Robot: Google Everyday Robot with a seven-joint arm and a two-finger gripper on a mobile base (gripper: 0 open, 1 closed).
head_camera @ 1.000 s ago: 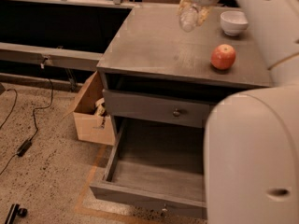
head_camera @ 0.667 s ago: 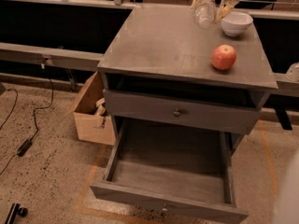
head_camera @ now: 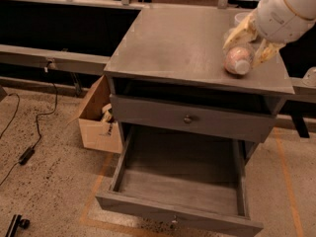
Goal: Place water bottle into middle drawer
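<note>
Camera view. Locate the gripper (head_camera: 251,48) at the upper right, above the right rear part of the cabinet top (head_camera: 177,48). The white arm (head_camera: 289,9) enters from the top right corner. The two yellowish fingers (head_camera: 237,33) are pinched on the bottle (head_camera: 236,59), one on each side of its body.

Note the bottle's attitude: it is tilted, with the white cap (head_camera: 242,66) pointing toward you and slightly down. The bottle sits over the cabinet top, near the right front edge. You cannot tell whether its lower side touches the surface. A pinkish tint shows through the clear plastic; what lies behind it is the red apple.

A pale bowl (head_camera: 240,18) is partly visible just behind the gripper, mostly covered by it.

Below the top, the upper drawer (head_camera: 148,115) is closed, with a round knob (head_camera: 187,118) at its centre. Under it, the middle drawer (head_camera: 182,181) is pulled out toward you, its floor fully exposed. The bottle is well apart from this drawer, above it and to the right.

On the floor left of the cabinet, a cardboard box (head_camera: 96,127) stands open, touching or just beside the cabinet's side. A black cable (head_camera: 37,127) runs across the floor farther left.
</note>
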